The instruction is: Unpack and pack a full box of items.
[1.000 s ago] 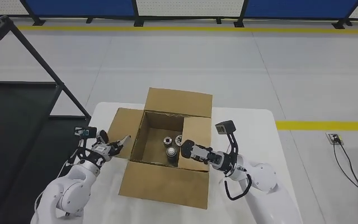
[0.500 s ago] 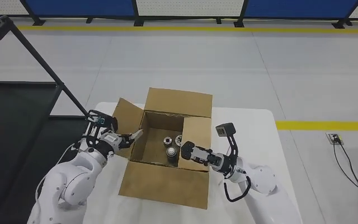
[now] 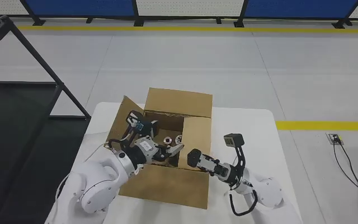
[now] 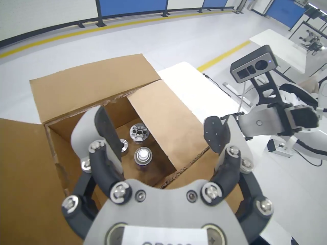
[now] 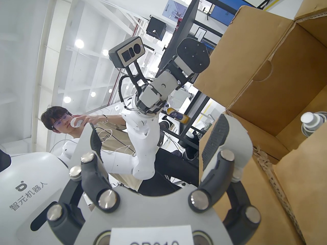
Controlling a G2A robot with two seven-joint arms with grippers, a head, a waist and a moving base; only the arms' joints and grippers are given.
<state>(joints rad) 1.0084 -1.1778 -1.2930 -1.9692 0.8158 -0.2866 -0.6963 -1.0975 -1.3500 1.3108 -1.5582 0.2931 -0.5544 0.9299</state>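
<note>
Left hand [image 4: 158, 128]: spread wide, nothing between its fingers [image 4: 108, 131], hanging over the open top of the brown cardboard box [image 3: 162, 187], toward the front of the opening. From the top view, tips pointing across the opening toward the right wall.

Straight below, on the box floor, three small metal items close together:
- a round silver part with holes in its face [image 4: 139, 132]
- a silver-capped cylinder [image 4: 142, 155] just beside it, nearer the wrist
- a smaller silver piece [image 4: 123, 145], half hidden behind one finger

All three standing upright, toward the right wall of the box rather than the left.

Right hand [image 5: 155, 133]: likewise wide open and empty. Outside the box, just beside its front right corner, level with the rim. One finger close against the torn cardboard edge; touching or not, cannot tell.

Further out, the box flaps:
- tall back flap [image 3: 179, 102] standing up
- left flap [image 3: 120, 120] leaning outward
- right flap [image 3: 197, 133] folded inward, over the right part of the opening

Under it all, the white table [image 3: 246, 129], with the box resting flat on it, nearer the left edge than the right.
</note>
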